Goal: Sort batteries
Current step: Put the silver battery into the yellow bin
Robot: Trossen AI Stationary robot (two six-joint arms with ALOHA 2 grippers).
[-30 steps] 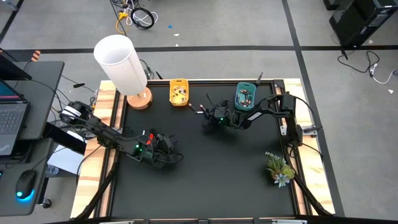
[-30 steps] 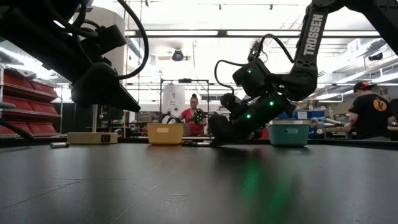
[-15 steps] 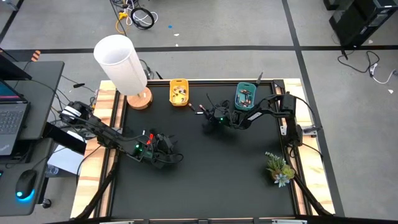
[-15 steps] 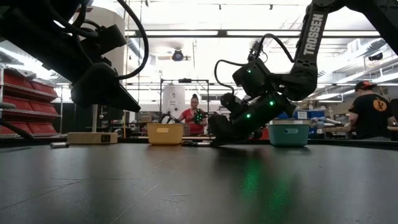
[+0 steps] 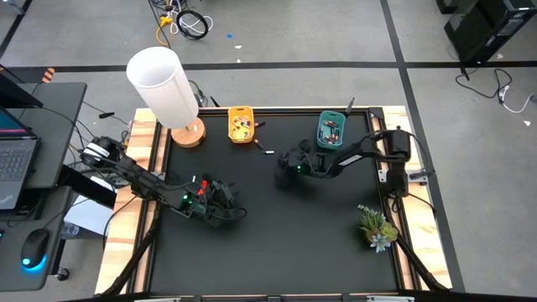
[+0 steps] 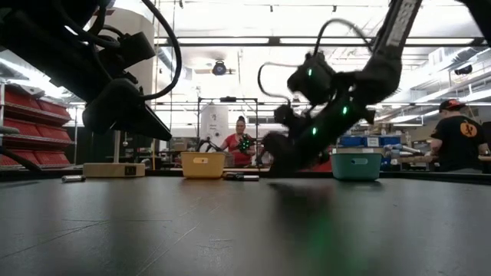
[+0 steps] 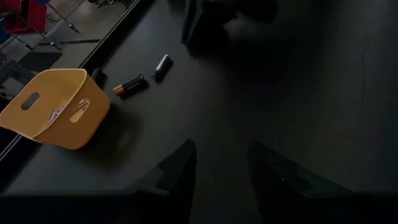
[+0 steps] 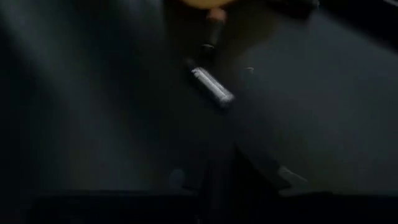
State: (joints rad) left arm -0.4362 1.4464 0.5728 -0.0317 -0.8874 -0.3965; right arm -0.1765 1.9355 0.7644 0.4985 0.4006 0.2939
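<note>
Looks like your right end effector (image 5: 285, 161) backed away from two batteries (image 5: 267, 150) beside the yellow bin (image 5: 241, 124); can't tell if it's holding anything. Left end effector (image 7: 219, 163) hangs open. Next: line up, go back in.

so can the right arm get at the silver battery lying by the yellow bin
Probably yes: the silver battery lies loose on bare mat just ahead of the right claw, nothing between them; the yellow bin sits farther off.

Yellow bin (image 5: 242, 124), teal bin (image 5: 330, 131)
</note>
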